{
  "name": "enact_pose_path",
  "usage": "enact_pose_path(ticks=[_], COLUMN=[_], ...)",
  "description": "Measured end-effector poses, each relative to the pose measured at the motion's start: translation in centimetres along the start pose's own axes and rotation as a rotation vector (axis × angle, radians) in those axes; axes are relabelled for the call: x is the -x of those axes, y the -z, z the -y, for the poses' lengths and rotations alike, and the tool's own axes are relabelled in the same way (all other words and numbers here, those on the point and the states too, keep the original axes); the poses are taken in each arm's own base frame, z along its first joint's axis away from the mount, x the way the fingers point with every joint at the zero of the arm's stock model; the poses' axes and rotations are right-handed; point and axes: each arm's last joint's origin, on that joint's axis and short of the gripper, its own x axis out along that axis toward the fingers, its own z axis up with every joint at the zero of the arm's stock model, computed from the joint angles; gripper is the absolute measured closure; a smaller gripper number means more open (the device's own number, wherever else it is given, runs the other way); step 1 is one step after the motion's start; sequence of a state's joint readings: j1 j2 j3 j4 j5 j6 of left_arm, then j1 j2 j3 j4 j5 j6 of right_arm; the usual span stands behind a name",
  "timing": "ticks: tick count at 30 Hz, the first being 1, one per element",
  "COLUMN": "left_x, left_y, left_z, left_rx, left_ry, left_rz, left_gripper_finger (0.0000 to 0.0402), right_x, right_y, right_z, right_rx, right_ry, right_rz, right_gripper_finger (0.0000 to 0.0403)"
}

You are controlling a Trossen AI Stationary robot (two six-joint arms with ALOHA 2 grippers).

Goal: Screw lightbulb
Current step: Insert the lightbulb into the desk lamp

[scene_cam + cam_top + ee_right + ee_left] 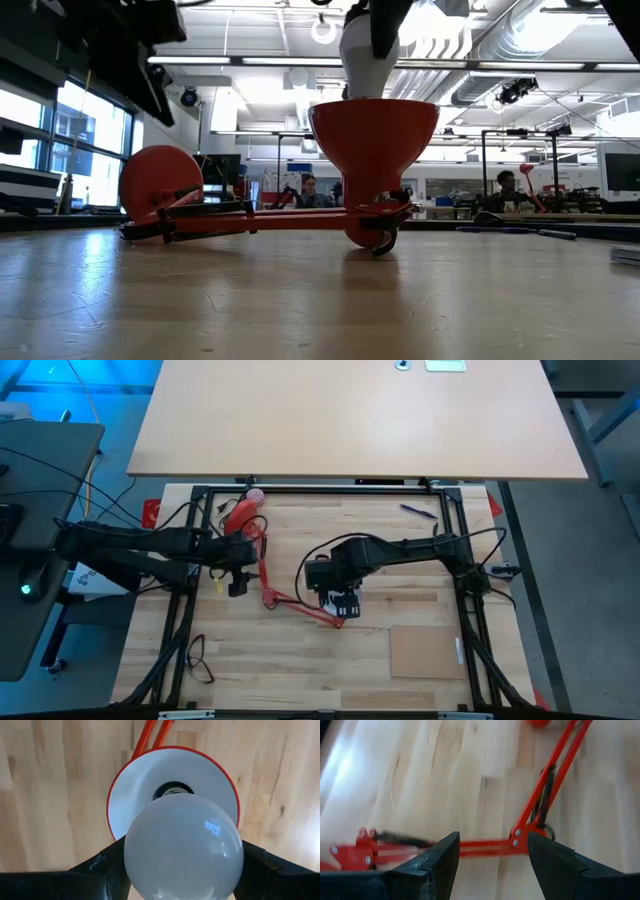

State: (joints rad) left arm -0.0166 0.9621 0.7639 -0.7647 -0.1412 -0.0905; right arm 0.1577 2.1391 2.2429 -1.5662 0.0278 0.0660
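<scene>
Lightbulb point(183, 851) gripped by right hand point(182, 865), poised above lamp shade point(150, 775)

table point(300, 650): light wood planks, framed by black rails | red lamp point(262, 565): laid across centre-left, shade mouth-up at centre | cardboard square point(425, 651): lower right | pen point(419, 512): upper right | black cable point(200, 658): lower left

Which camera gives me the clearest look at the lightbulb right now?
Right wrist view: the lightbulb fills the frame, held over the lamp shade. Low view shows its top above the shade; high view hides it; left wrist view misses it.
</scene>
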Motion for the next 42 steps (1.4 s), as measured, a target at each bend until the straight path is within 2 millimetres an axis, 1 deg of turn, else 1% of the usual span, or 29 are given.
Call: enact_pose_path(ticks=[4, 6, 11, 15, 19, 23, 25, 26, 30, 33, 38, 42], left_x=[-0.8, -1.1, -1.4, -1.2, -1.1, -1.0, -1.0, -1.0, -1.0, -1.0, -1.0, -1.0], left_y=[0.0, 0.0, 0.0, 0.1, 0.1, 0.1, 0.2, 0.2, 0.2, 0.1, 0.1, 0.1], left_z=[0.3, 0.6, 1.4, 1.9, 2.4, 2.6, 2.7, 2.8, 2.8, 2.8, 2.8, 2.8], left_rx=[0.022, 0.013, 0.006, 0.033, 0.043, 0.034, 0.028, 0.027, 0.038, 0.046, 0.047, 0.046], left_ry=[0.009, 0.023, 0.053, 0.064, 0.054, 0.024, 0.010, 0.002, -0.004, -0.003, -0.012, -0.028], left_rz=[-0.051, -0.066, -0.082, -0.078, -0.064, -0.053, -0.048, -0.046, -0.041, -0.036, -0.034, -0.030], left_gripper_finger=[0.0179, 0.0179, 0.0179, 0.0179, 0.0179, 0.0179, 0.0179, 0.0179, 0.0179, 0.0179, 0.0179, 0.0179], right_x=[0.0, 0.0, -0.2, -0.4, -0.6, -2.9, -4.0, -4.3, -4.1, -4.2, -5.2, -5.9], right_y=[0.0, 0.0, -0.1, -0.2, -0.2, 0.1, -0.1, -0.2, -0.7, -0.5, -0.2, -0.4], right_z=[0.0, 0.0, 0.5, 0.4, 0.1, 0.2, -0.2, -0.4, -0.8, -0.7, -0.2, -0.2], right_rx=[0.214, 0.295, 0.405, 0.480, 0.489, 0.499, 0.513, 0.516, 0.502, 0.512, 0.510, 0.523], right_ry=[0.026, 0.050, 0.067, 0.035, -0.014, -0.026, -0.018, -0.013, 0.010, 0.022, 0.031, 0.039], right_rz=[-0.001, -0.002, -0.021, -0.016, -0.009, -0.075, -0.075, -0.063, -0.011, -0.032, -0.075, -0.060], right_gripper_finger=[0.0155, 0.0155, 0.0155, 0.0155, 0.0155, 0.0155, 0.0155, 0.0155, 0.0155, 0.0155, 0.0155, 0.0155])
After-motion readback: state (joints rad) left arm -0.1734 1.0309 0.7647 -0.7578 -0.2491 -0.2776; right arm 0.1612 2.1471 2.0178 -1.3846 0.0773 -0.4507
